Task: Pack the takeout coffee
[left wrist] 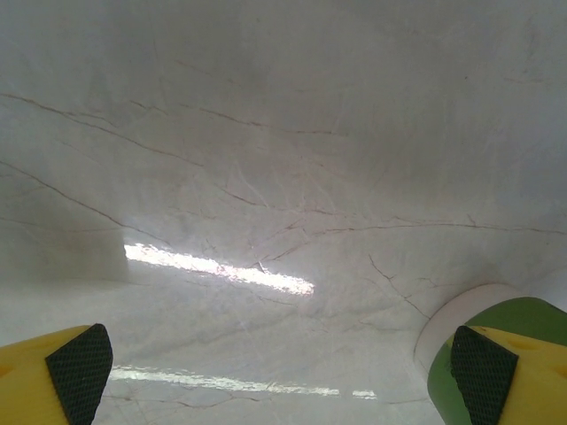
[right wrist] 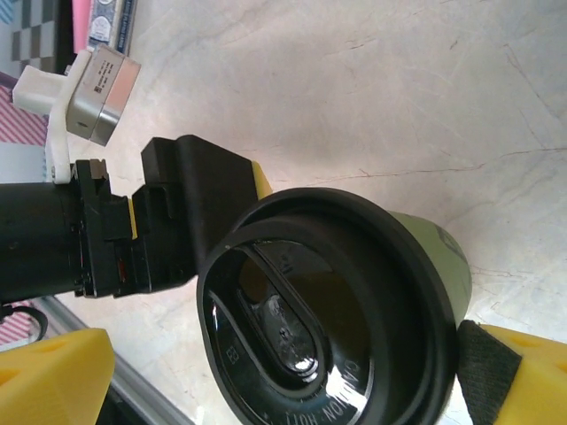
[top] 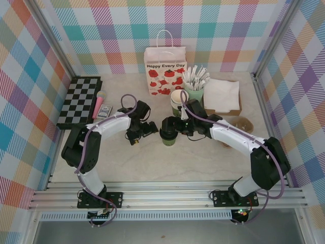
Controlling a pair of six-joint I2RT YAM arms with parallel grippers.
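Note:
The takeout coffee (top: 168, 135), a dark-green paper cup with a black lid, stands on the table's middle, well in front of the white paper bag (top: 165, 71) printed with red tomatoes. My right gripper (top: 175, 128) straddles the cup. In the right wrist view its lid (right wrist: 328, 319) sits between the yellow fingers of the gripper (right wrist: 283, 363): the right pad (right wrist: 478, 363) touches the cup and bare table shows beside the left finger. My left gripper (top: 142, 131) hangs open just left of the cup (left wrist: 509, 323), with only table between its fingers (left wrist: 282, 367).
A chessboard (top: 78, 101) and a pink item (top: 98, 107) lie at the left. Stacked green cups (top: 177, 100), a mint cup of white sticks (top: 194, 86) and a napkin tray (top: 222, 96) stand behind the right arm. A brown round piece (top: 238, 124) lies right.

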